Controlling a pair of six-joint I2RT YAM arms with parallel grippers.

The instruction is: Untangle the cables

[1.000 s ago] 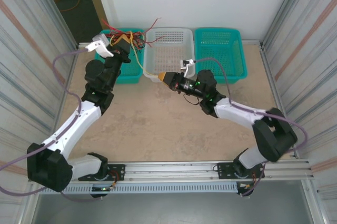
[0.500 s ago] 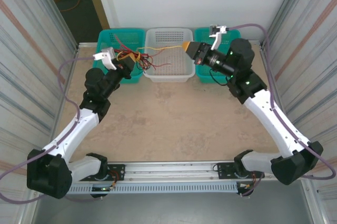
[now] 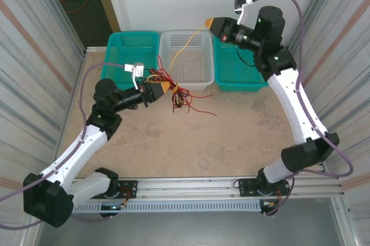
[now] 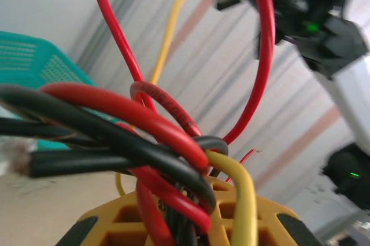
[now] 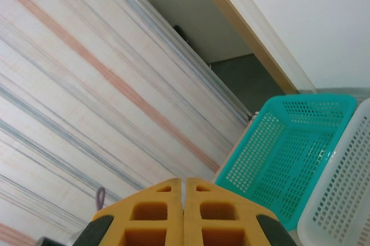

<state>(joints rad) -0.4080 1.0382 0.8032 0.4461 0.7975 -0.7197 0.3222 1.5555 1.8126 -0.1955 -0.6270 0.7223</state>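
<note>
Clamping a knot of red and black cables (image 3: 179, 96), too tangled to count, the left pincer (image 3: 167, 87) hung high over the worktop (image 3: 191, 136). One yellow cable (image 3: 184, 55) rose from the knot to the right pincer (image 3: 209, 24), pinched tight on it, high above a white basket (image 3: 199, 83) between two teal baskets (image 3: 111, 55).

— We wear white shells between black joints, left arm (image 3: 72, 150) and right arm (image 3: 292, 98) alike.
— And our left hand (image 3: 166, 87) and right hand (image 3: 209, 24) end in orange-yellow fingers (image 5: 156, 223) with moulded pockets and black edges.
— Our lavender-grey hoses (image 3: 300, 11) loop alongside; a green light (image 4: 313, 26) glows on our black wrist housing.
</note>
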